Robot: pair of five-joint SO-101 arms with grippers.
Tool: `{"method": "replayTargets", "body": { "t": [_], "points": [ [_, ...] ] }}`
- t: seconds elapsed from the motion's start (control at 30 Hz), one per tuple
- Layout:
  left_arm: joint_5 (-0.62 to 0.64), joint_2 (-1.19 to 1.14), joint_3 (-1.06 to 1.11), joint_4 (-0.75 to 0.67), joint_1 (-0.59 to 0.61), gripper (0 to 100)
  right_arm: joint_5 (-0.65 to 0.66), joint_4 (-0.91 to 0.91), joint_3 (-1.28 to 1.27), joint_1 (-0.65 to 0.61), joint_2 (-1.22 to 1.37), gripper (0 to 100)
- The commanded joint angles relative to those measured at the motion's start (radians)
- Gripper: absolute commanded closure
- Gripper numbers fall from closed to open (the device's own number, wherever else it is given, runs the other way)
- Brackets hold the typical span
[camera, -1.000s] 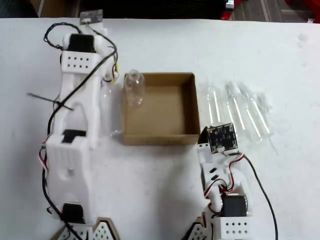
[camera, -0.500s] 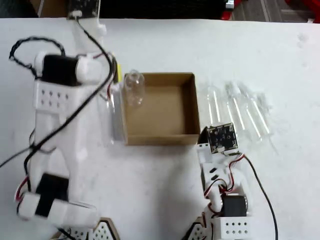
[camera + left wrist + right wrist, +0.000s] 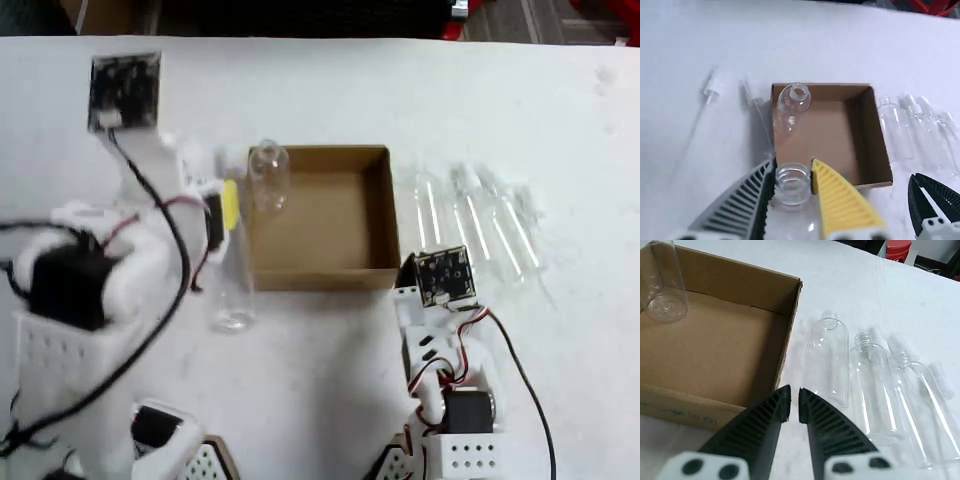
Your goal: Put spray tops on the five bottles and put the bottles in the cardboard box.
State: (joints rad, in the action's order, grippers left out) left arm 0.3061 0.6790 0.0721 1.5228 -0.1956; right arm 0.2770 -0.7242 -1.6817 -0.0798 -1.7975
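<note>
Left gripper (image 3: 791, 170) first: its grey and yellow fingers are clamped around the neck of a clear bottle (image 3: 791, 189). The mouth is open, with no spray top on it. From the high view that held bottle (image 3: 233, 285) runs along the outside of the cardboard box's (image 3: 381, 200) left wall, base toward the near edge of the table (image 3: 330, 90). I can't tell whether it is touching the tabletop or lifted off it.

Over to the right gripper (image 3: 794, 401): its black fingers are drawn together with just a slit between them and nothing in the gap. It sits low at the box's near right corner, outside the wall.

Into the box now. There's one bottle in it (image 3: 791, 106), tucked into the far left corner, upright or close to it. Its neck is bare too. The rest of the brown floor shows plain cardboard.

On the table right of the box, three more clear bottles lie side by side, necks pointing away from the arms. The one nearest the box (image 3: 827, 357) has an open mouth. The middle one (image 3: 874, 387) and the outer one (image 3: 914, 402) have white pieces at their necks; whether those are seated I can't tell.

Out left of the box, two white spray tops (image 3: 715, 86) (image 3: 751, 93) lie loose on the table, long dip tubes trailing.
</note>
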Motion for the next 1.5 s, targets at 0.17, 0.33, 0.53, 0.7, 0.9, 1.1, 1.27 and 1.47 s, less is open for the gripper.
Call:
{"method": "replayTargets", "body": {
  "t": [0.17, 0.33, 0.53, 0.7, 0.9, 1.1, 1.27, 1.47],
  "points": [
    [0.011, 0.361, 0.414, -0.443, -0.082, 98, 0.012, -0.001, -0.009, 0.008, -0.001, 97.7],
    [0.005, 0.486, 0.614, -0.626, -0.131, 98, 0.012, -0.001, -0.009, 0.008, -0.001, 97.7],
    [-0.052, 0.53, 0.884, -0.976, -0.22, 98, 0.012, -0.001, -0.009, 0.008, -0.001, 97.7],
    [-0.196, 0.532, 1.085, -1.264, -0.226, 98, 0.012, -0.001, -0.009, 0.008, -0.001, 97.7],
    [-0.222, 0.532, 1.252, -1.481, -0.147, 98, 0.012, -0.001, -0.009, 0.008, -0.001, 97.7],
    [-0.224, 0.53, 1.387, -1.61, -0.114, 98, 0.012, -0.001, -0.009, 0.008, -0.001, 97.7],
    [-0.224, 0.526, 1.468, -1.694, -0.116, 98, 0.012, -0.001, -0.009, 0.008, -0.001, 97.7],
    [-0.229, 0.53, 1.553, -1.751, -0.113, 98, 0.012, -0.001, -0.009, 0.008, -0.001, 97.7]
  ]
}}
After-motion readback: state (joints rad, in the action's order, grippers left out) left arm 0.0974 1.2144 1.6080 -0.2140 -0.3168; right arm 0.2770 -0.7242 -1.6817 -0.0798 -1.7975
